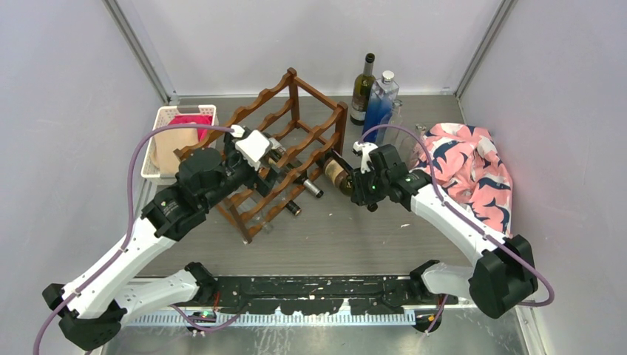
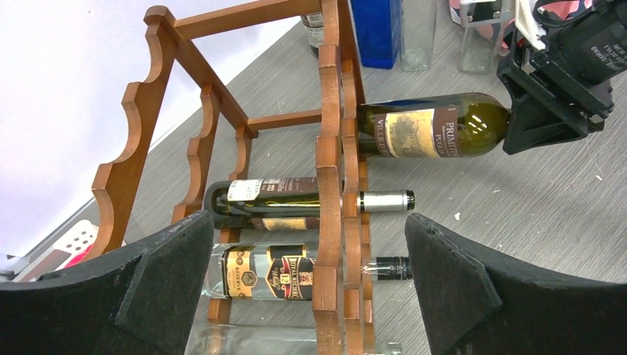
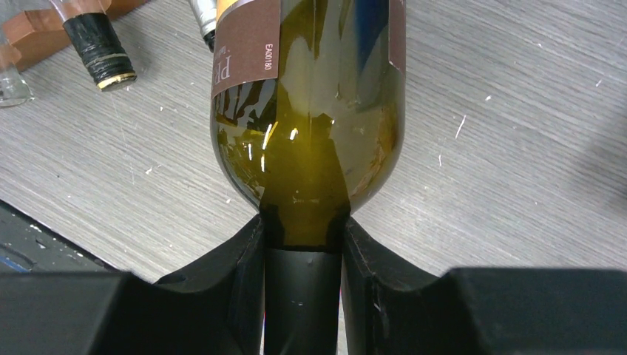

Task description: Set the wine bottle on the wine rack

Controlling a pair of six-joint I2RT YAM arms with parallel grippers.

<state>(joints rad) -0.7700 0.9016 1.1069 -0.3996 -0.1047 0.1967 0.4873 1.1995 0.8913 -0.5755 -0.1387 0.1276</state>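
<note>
The wine bottle [image 2: 436,129] lies level, its base end inside an upper row of the wine rack [image 2: 329,148] and its neck sticking out to the right above the table [image 1: 355,237]. The right end effector [image 3: 303,229] is clenched on that neck. Below it the rack holds a silver-capped bottle [image 2: 296,200] and a black-capped bottle [image 2: 273,274]. The left end effector [image 2: 307,259] hangs spread wide before the rack, grasping nothing. Far left, a white basket [image 1: 159,144] holds pink and beige items.
</note>
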